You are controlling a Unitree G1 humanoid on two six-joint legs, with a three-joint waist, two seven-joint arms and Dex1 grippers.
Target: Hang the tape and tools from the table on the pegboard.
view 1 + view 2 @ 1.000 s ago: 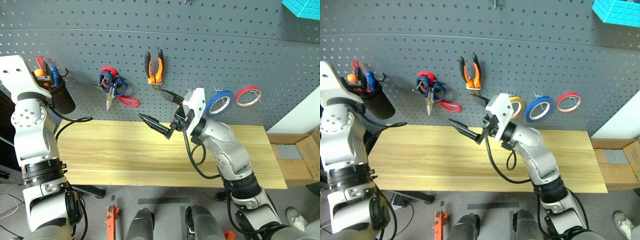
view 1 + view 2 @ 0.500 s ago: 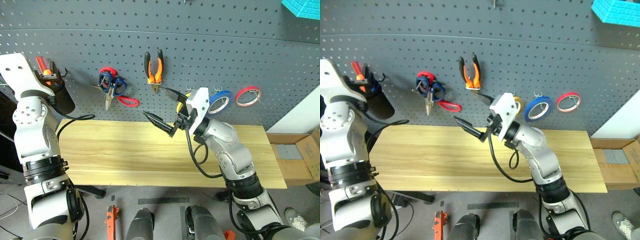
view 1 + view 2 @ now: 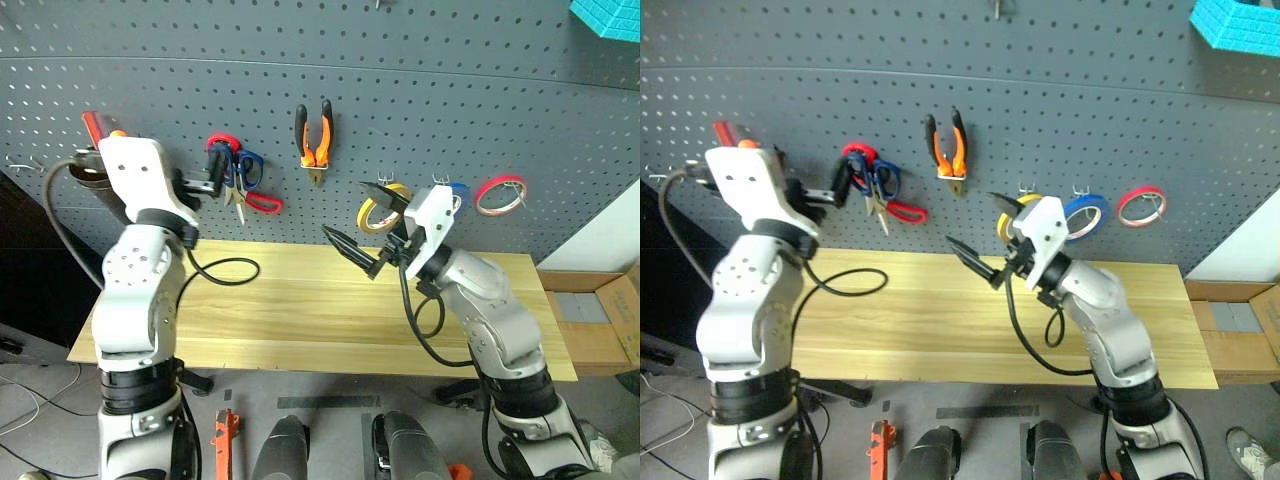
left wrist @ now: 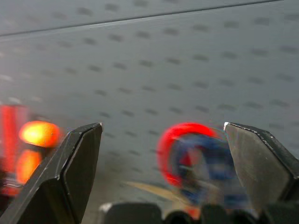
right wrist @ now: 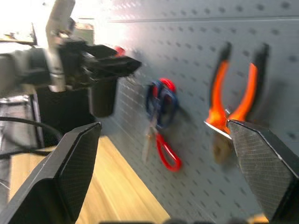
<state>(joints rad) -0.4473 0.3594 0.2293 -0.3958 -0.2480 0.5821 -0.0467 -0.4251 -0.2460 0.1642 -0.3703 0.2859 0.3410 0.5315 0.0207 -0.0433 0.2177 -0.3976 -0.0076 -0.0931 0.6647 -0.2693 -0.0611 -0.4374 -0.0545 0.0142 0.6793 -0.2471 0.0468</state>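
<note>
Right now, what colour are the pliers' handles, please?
Orange and black; the pliers show best in the left eye view.

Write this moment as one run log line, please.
left gripper: open, empty | right gripper: open, empty | pegboard: pliers, yellow tape hung

The left end effector [image 3: 212,178] covers part of the scissors [image 3: 240,175] on the pegboard [image 3: 480,110] (their blades blur in the left wrist view). The right arm hides part of the blue ring [image 3: 458,191]. The picture's corner crops a teal block [image 3: 606,14].
</note>
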